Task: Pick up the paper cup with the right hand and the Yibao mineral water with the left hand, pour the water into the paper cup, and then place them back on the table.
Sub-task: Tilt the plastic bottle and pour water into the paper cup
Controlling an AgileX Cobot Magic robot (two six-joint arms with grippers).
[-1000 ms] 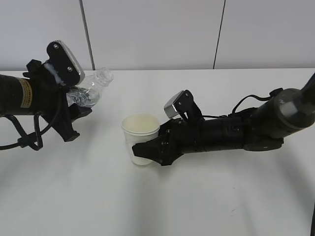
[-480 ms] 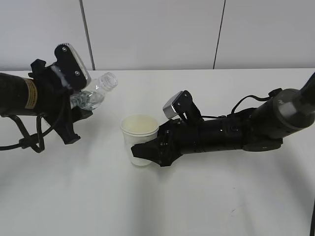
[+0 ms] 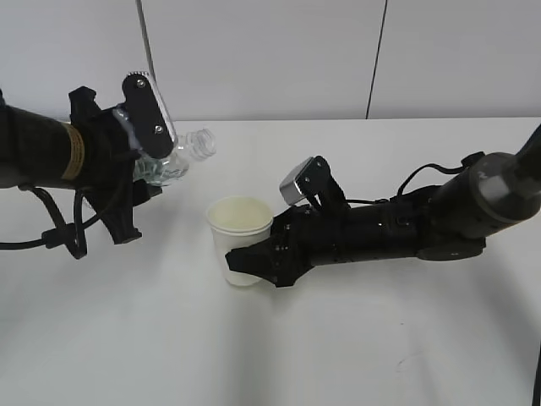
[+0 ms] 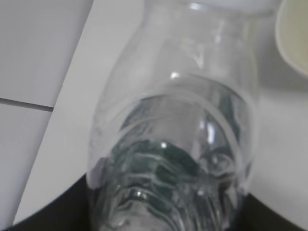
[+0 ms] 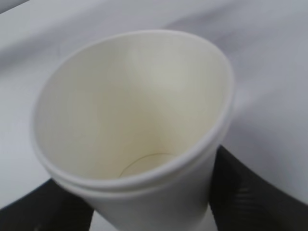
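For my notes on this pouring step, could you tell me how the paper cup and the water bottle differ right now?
The paper cup is opaque white with a wide mouth; the Yibao mineral water is clear ribbed plastic with a narrow neck. The cup stands upright in the right gripper; the bottle is tipped over, mouth toward the cup, in the left gripper. The cup looks dry inside; the bottle holds water. Both are gripped and uncapped.
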